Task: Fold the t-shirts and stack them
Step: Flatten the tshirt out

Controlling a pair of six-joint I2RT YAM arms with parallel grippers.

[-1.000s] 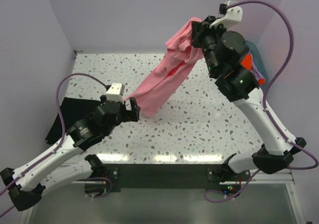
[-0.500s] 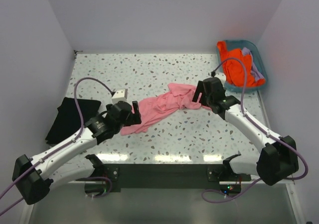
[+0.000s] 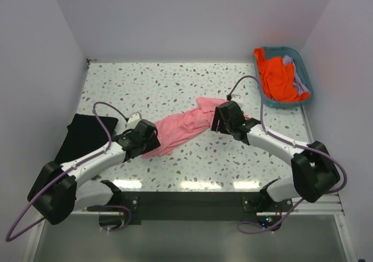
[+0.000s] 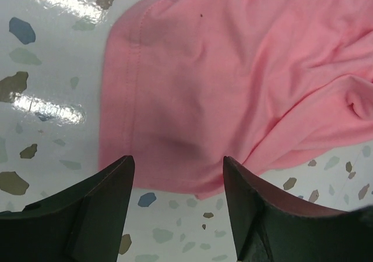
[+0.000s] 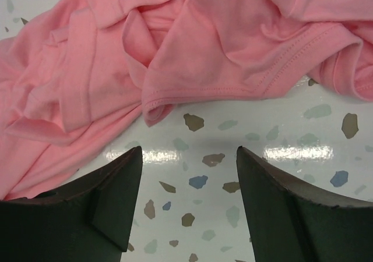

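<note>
The salmon-pink t-shirt [image 3: 180, 128] lies crumpled in a long diagonal heap at the table's middle. My left gripper [image 3: 152, 140] is low at its near-left end, open, and the hem [image 4: 175, 174] lies just beyond the fingertips [image 4: 119, 174]. My right gripper [image 3: 217, 119] is open at the shirt's far-right end, with bare table between its fingers and a sleeve edge [image 5: 204, 93] just ahead. The black t-shirt [image 3: 84, 137] lies flat at the left edge. The orange t-shirt [image 3: 278, 78] and the lavender one [image 3: 297, 84] fill the basket.
The teal basket [image 3: 304, 99] stands at the back right corner against the wall. Purple walls enclose the speckled table [image 3: 151, 87] on three sides. Both arms stretch low across the near half of the table.
The right gripper held the pink t-shirt high in the air, then opened; the shirt now lies on the table. Both arms have come down low to the shirt's ends.
</note>
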